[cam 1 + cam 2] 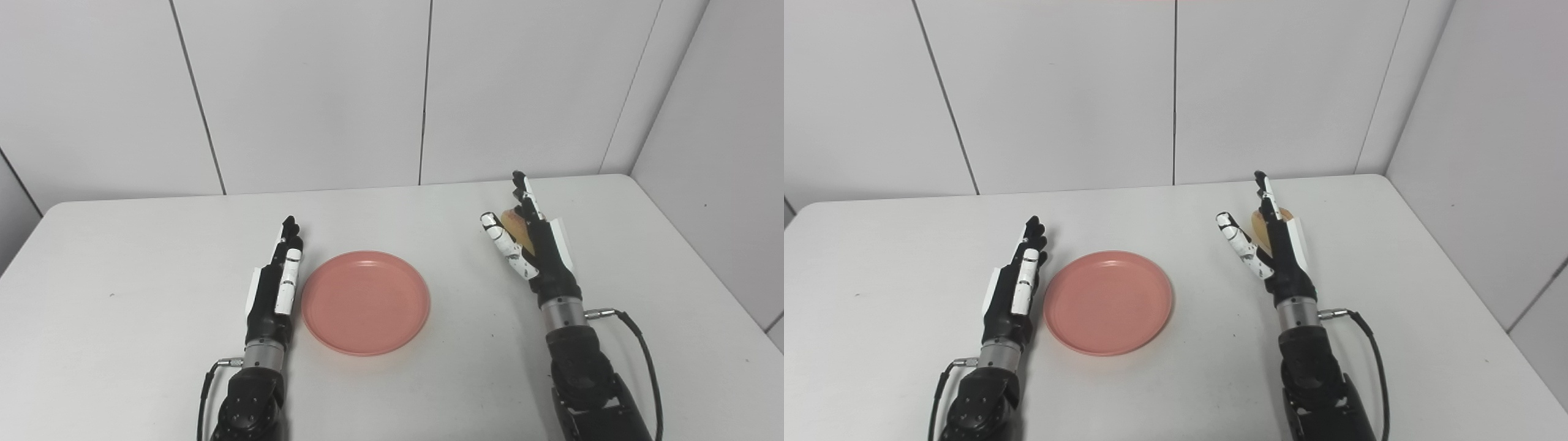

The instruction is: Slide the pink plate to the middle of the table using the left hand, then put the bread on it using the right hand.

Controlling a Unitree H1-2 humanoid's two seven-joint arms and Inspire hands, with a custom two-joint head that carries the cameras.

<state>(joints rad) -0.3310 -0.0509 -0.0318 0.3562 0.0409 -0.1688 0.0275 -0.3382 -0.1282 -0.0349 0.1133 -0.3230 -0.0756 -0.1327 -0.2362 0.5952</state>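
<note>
No text, labels or numbers readable

1. The pink plate (365,302) looks like smooth plastic with a soft sheen along its raised rim.
2. The table (122,275) has a matt, pale grey top, smooth apart from a few small dark specks.
3. The left hand (277,283) and right hand (531,245) show black and white hard plastic shells above satin-finished metal wrist collars.
4. The bread (513,222) is dull golden-brown, its crust unglossed.
5. The wall panels (306,92) appear flat, matt white.
</note>
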